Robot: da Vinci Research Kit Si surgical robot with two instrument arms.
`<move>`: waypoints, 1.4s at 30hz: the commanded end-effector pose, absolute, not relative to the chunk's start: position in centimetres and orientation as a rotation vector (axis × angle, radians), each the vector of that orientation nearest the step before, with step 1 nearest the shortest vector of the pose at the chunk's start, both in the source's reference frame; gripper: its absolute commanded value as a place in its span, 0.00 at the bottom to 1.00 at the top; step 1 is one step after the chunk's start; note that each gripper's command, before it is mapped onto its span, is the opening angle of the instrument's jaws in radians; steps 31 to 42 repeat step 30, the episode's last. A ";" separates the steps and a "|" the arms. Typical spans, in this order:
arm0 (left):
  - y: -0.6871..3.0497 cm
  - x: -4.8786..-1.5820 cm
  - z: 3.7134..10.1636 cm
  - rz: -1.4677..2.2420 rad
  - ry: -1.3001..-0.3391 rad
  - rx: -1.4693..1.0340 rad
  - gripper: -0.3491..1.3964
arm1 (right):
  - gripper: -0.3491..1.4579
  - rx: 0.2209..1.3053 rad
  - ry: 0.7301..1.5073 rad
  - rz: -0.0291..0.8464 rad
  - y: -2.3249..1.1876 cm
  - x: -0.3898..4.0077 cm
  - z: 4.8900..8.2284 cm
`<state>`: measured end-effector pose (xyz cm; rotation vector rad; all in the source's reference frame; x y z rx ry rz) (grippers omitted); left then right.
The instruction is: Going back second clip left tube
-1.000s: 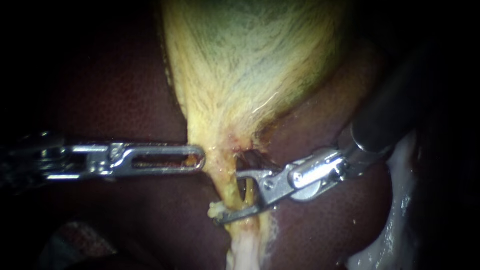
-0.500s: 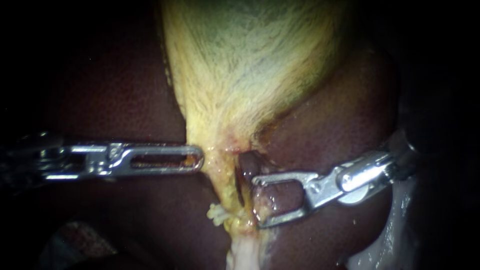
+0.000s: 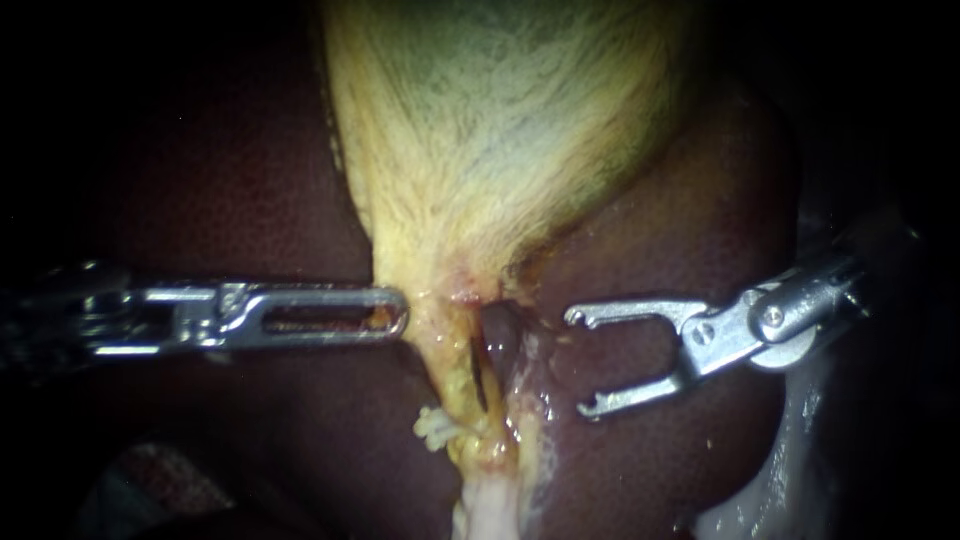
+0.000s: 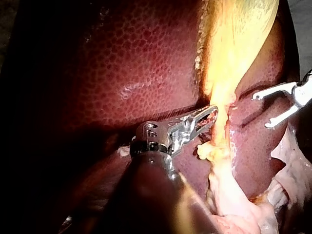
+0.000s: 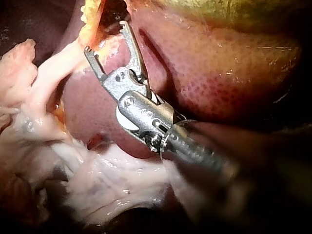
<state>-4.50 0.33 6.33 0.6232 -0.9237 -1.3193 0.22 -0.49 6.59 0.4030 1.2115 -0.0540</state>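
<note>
Endoscope view
- Left tube: the yellow strand (image 3: 452,372) runs down from the gallbladder (image 3: 490,130) neck. Its long axis is close to upright. A dark slit parts it from a darker strand (image 3: 497,345) on its right. You cannot make out a clip on it here.
- Right instrument: its jaws (image 3: 578,362) are spread wide and empty. They sit clear of the left tube on its right, with the mouth facing it across its long axis.
- Left instrument: its jaws (image 3: 400,318) are clamped on the gallbladder neck, just up and left of the left tube. This is the nearer instrument.
- Coming move: it looks like a straight retreat along your right shaft, away from the left tube.
- Surface: wet, dark liver (image 3: 660,230) lies under the open jaws.

Left wrist view
- Left instrument: the tips (image 4: 212,113) bite the yellow neck tissue, and the left tube (image 4: 220,134) drops away just beside them.
- Right instrument: it gapes (image 4: 261,112) beyond the left tube, apart from it, with bare liver between.

Right wrist view
- Right instrument: the parted jaws (image 5: 105,36) hold nothing.
- Left tube: the orange-yellow tissue just ahead of the jaws appears to be the tube, though the two strands cannot be told apart here.
- Room: the liver lies close under the jaws and pale tissue (image 5: 97,185) lies loose beside the shaft. Judge the path back as open but shallow.
</note>
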 end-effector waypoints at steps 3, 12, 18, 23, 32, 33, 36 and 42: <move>0.31 -4.57 6.42 -1.324 -0.911 0.616 0.00 | 0.52 0.400 1.212 -0.061 -0.49 0.22 6.59; 0.24 -4.85 6.54 -1.315 -0.899 0.633 0.00 | 0.52 0.397 1.213 -0.067 -0.49 0.19 6.59; 0.21 -4.89 6.58 -1.310 -0.890 0.633 0.00 | 0.53 0.397 1.213 -0.067 -0.49 0.18 6.59; 0.20 -4.89 6.59 -1.313 -0.889 0.639 0.00 | 0.53 0.397 1.213 -0.068 -0.49 0.18 6.59; 0.20 -4.89 6.59 -1.313 -0.889 0.639 0.00 | 0.53 0.398 1.213 -0.068 -0.49 0.16 6.59; 0.20 -4.89 6.59 -1.313 -0.889 0.639 0.00 | 0.53 0.398 1.213 -0.068 -0.49 0.16 6.59; 0.20 -4.89 6.59 -1.313 -0.889 0.639 0.00 | 0.53 0.398 1.213 -0.068 -0.49 0.16 6.59; 0.20 -4.89 6.59 -1.313 -0.889 0.639 0.00 | 0.53 0.398 1.213 -0.068 -0.49 0.16 6.59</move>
